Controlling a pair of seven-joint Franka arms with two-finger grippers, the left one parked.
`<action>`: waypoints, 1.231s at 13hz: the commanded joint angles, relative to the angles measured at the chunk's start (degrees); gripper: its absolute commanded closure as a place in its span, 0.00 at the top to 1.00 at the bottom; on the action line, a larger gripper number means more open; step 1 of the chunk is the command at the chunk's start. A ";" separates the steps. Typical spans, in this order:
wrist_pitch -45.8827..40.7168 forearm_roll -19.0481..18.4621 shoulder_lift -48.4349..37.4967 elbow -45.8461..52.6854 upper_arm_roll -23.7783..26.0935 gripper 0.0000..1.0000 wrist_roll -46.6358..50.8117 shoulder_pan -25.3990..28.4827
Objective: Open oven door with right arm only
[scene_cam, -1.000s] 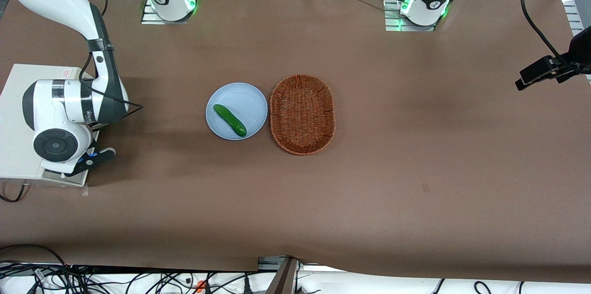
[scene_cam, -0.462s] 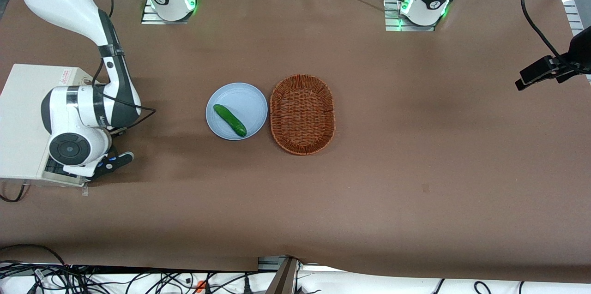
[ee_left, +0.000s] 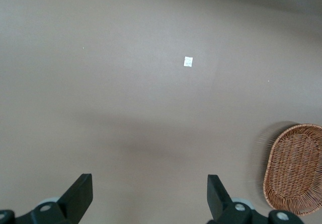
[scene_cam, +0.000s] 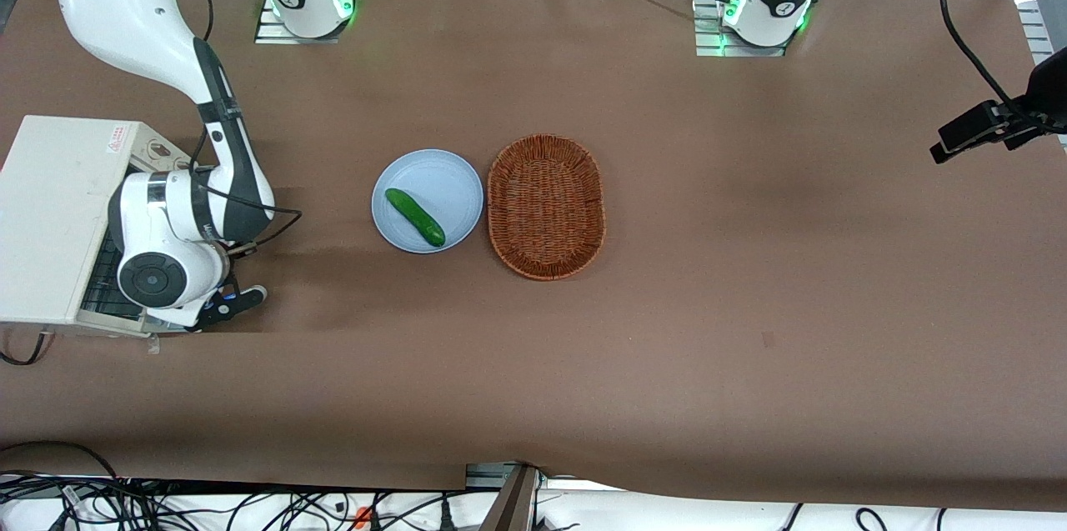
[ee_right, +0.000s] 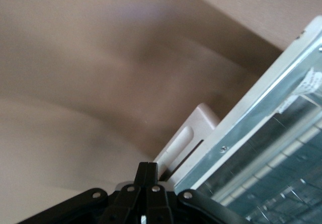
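The right arm's small black gripper (scene_cam: 227,308), fingers pinched together (ee_right: 147,181), hooked the cream-white toaster oven's part-lowered glass door (ee_right: 261,148) at the oven's front; it might slip off, letting the door swing.

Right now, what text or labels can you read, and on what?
Red-edged label on the oven top: too small to read.
Lettering on the right arm, near its wrist: too blurred to read.
No text shows on the oven door beside the tool.
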 commanded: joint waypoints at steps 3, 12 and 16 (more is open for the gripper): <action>2.56 0.99 3.66 -0.08 -2.30 0.00 0.58 -2.34; 1.85 16.11 4.63 -0.44 -2.21 0.00 12.60 -1.90; 1.15 19.35 4.46 0.27 -2.12 0.00 20.26 0.12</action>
